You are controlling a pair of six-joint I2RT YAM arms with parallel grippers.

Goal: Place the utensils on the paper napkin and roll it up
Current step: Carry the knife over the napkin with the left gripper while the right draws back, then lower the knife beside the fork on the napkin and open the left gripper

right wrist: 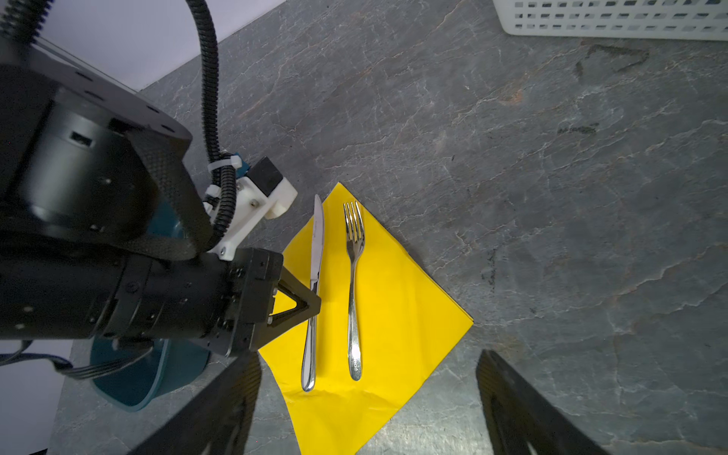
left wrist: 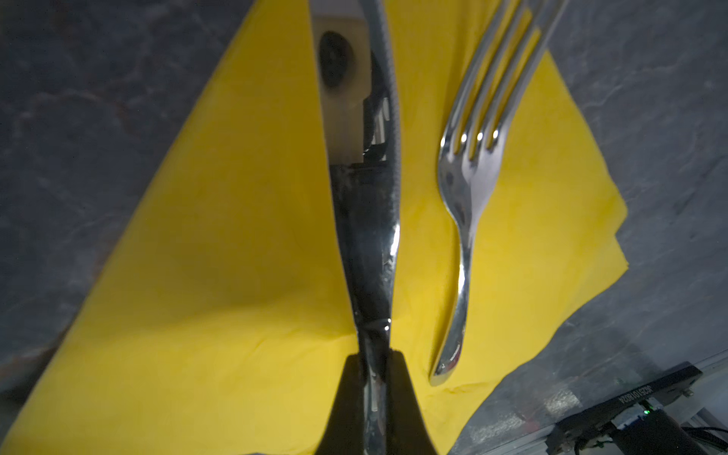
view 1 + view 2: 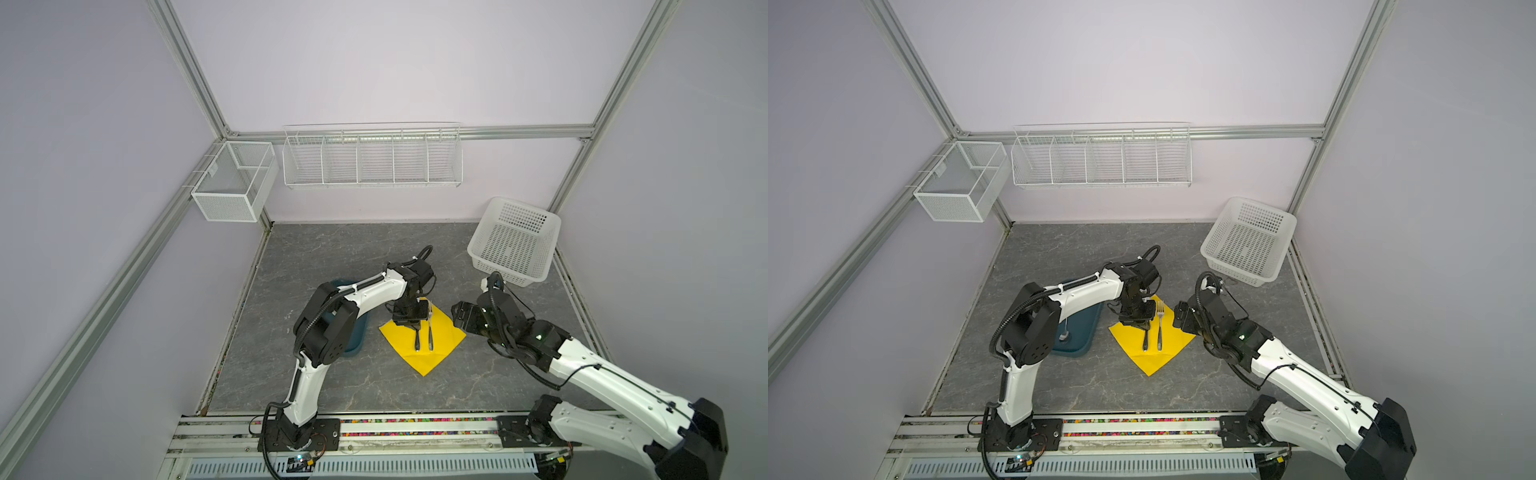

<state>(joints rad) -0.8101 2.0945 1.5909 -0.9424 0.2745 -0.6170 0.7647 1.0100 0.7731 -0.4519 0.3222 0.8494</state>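
The yellow paper napkin (image 3: pixel 440 347) (image 3: pixel 1173 345) (image 2: pixel 236 275) (image 1: pixel 405 315) lies flat on the grey table, one corner towards the front. A silver fork (image 3: pixel 431 332) (image 3: pixel 1160 328) (image 2: pixel 465 236) (image 1: pixel 353 295) rests on it. My left gripper (image 3: pixel 415 328) (image 3: pixel 1145 326) (image 2: pixel 374 378) (image 1: pixel 315 303) is shut on the knife (image 2: pixel 370 236) (image 1: pixel 311 354), which runs parallel to the fork and low over the napkin. Another slim silver piece (image 3: pixel 1065 332) lies in the teal tray, partly hidden by my left arm. My right gripper (image 3: pixel 459 316) (image 3: pixel 1179 318) (image 1: pixel 370 386) hovers open just right of the napkin, holding nothing.
The dark teal tray (image 3: pixel 357 336) (image 3: pixel 1088 332) (image 1: pixel 130 378) sits left of the napkin under my left arm. A white perforated basket (image 3: pixel 513 243) (image 3: pixel 1248 241) (image 1: pixel 610 19) stands at the back right. White wire shelves (image 3: pixel 372 158) hang on the back wall.
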